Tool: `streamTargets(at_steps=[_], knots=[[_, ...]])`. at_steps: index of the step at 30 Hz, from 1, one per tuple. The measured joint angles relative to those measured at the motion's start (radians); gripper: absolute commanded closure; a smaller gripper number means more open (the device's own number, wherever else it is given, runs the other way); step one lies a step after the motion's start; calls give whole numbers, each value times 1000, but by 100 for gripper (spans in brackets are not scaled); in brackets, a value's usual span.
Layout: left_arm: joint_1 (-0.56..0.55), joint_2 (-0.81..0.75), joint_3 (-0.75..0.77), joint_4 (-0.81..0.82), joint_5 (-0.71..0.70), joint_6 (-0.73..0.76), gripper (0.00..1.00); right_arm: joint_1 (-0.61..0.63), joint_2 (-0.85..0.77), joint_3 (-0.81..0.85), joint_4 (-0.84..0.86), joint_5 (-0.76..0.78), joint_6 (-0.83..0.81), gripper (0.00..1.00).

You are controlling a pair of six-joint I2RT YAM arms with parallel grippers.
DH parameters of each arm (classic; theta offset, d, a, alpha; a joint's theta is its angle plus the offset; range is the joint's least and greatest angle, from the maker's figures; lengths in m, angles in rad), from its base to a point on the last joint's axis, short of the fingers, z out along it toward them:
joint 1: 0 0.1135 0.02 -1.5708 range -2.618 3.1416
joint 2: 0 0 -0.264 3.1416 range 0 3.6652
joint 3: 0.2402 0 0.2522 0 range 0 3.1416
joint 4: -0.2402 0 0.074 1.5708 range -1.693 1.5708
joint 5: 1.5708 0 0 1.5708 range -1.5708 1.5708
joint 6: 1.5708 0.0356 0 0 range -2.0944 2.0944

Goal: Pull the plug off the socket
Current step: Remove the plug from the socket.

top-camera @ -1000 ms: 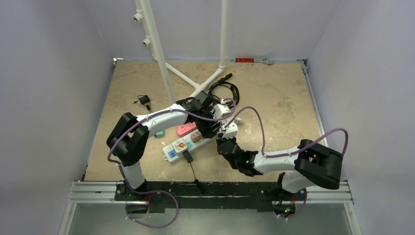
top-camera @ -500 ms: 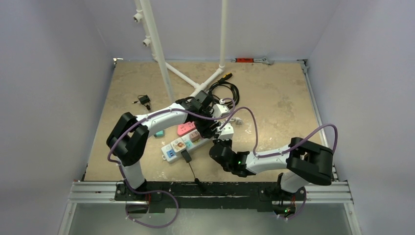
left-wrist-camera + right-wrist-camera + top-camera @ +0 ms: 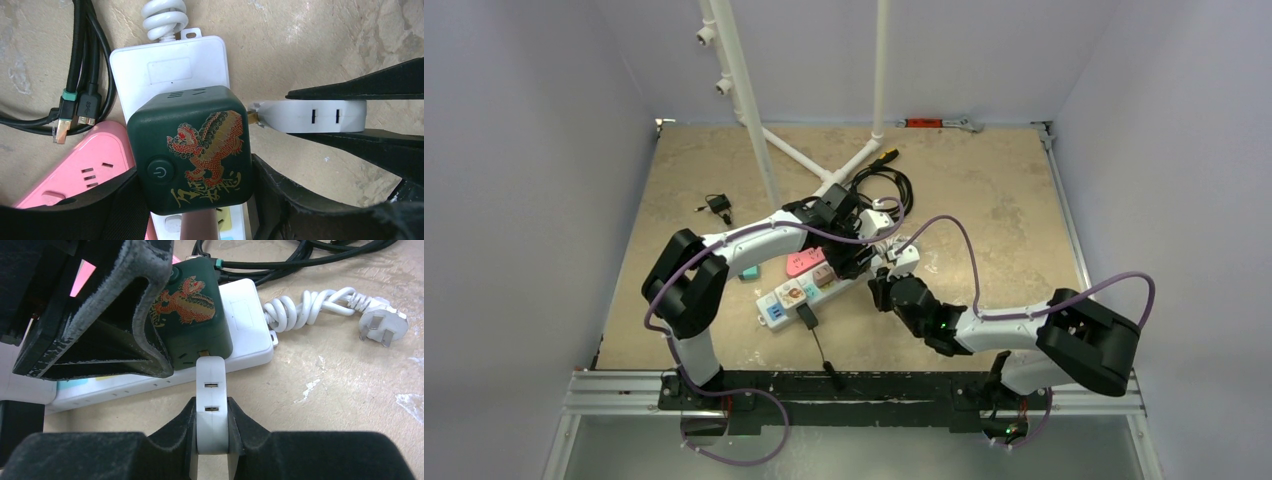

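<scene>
The green cube socket [image 3: 192, 150] bears a power symbol [image 3: 159, 171] and gold script [image 3: 205, 190], possibly Chinese, unreadable.

At lower centre the right gripper [image 3: 211, 415] clamped a white plug [image 3: 210, 380] — its far end at the face of a green socket cube [image 3: 192, 305] on a white power strip [image 3: 247, 322]. The left gripper's padded finger [image 3: 120, 315] pressed the cube from the upper left.
</scene>
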Motion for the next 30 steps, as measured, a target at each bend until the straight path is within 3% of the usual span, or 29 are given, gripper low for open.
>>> streamTargets(at_steps=[20, 27, 30], knots=[[5, 3, 0, -3, -19, 0, 100, 19, 1, 0, -3, 35, -30, 100], [10, 5, 3, -9, -19, -9, 100, 22, -119, -2, -62, 97, 29, 100], [10, 8, 10, -15, -18, -13, 85, 30, -188, -13, -96, 103, 53, 100]])
